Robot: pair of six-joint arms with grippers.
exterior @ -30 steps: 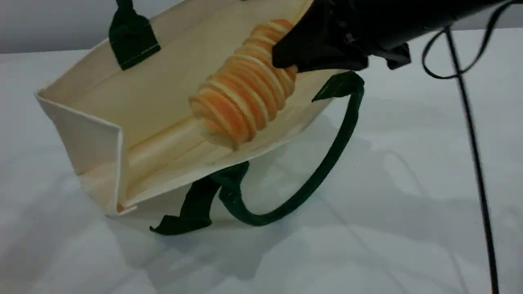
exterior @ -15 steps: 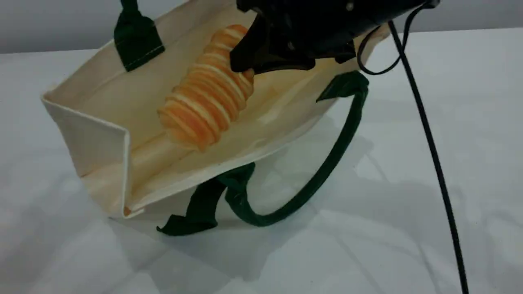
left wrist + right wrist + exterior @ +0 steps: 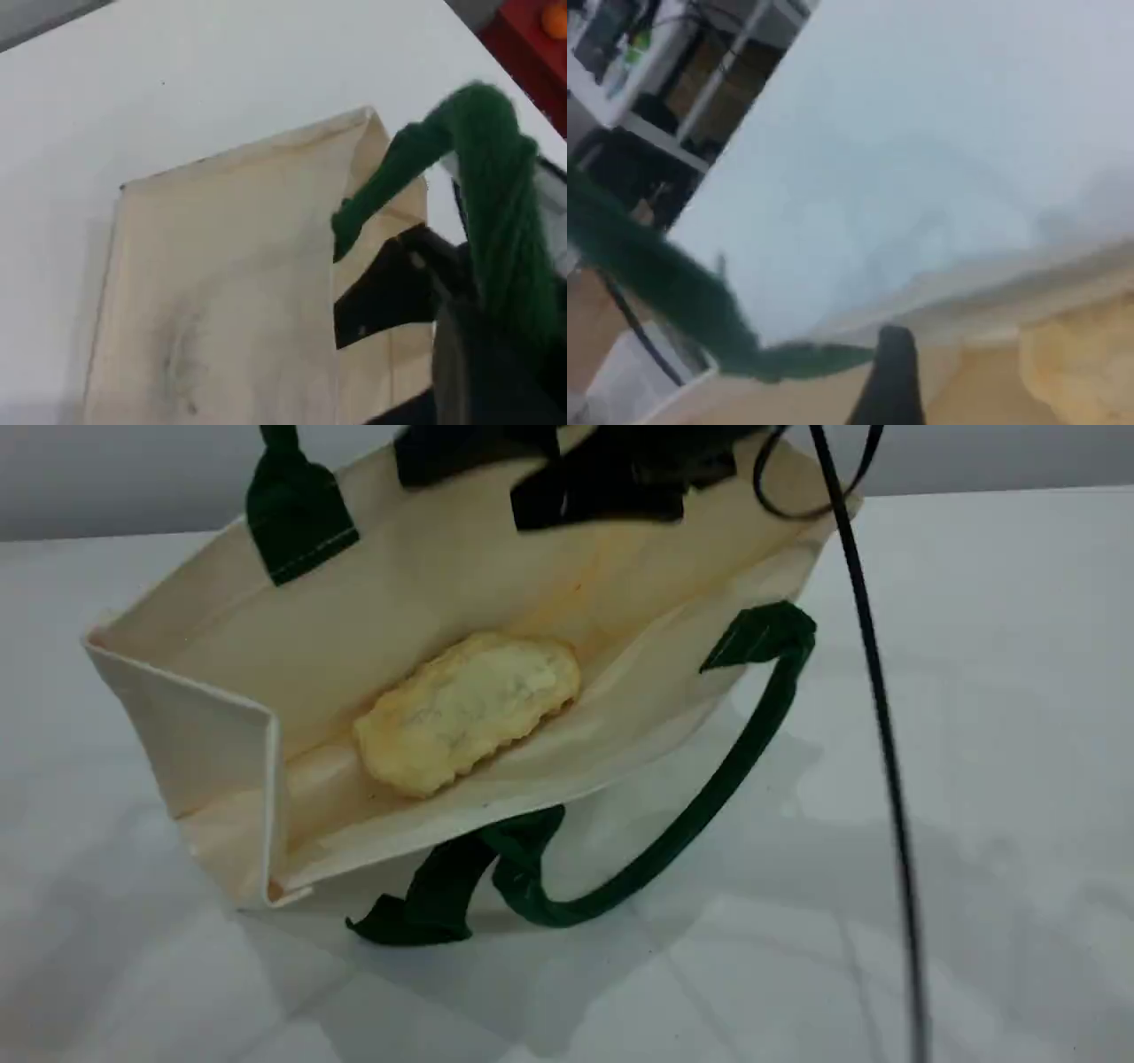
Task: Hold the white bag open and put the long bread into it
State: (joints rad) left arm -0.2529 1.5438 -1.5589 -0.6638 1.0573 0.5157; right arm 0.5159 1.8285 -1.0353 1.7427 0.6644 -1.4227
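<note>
I am seeing the bag (image 3: 221, 717) lying tilted on the desk (image 3: 974, 735), its mouth facing the scene camera. The bread (image 3: 468, 710) is lying inside it on the lower wall, pale underside up, clear of both tools. One green handle (image 3: 700, 815) is looping out onto the desk in front of the bag. The other handle (image 3: 492, 204) is rising from the upper wall, where its strap tab (image 3: 299, 514) is showing.

In the left wrist view, my left tool (image 3: 483, 341) is clenched on that upper handle, the green rope running up out of its tip, with the bag's outer wall hanging below.

My right tool (image 3: 567, 469) is hanging over the bag's mouth at the top of the scene view, its dark jaws spread apart and grasping nothing. Its wrist view is blurred, showing one dark fingertip (image 3: 890, 376), a stretch of green handle and part of the bread at the lower right. A black cable (image 3: 877, 708) is hanging down the right side.
</note>
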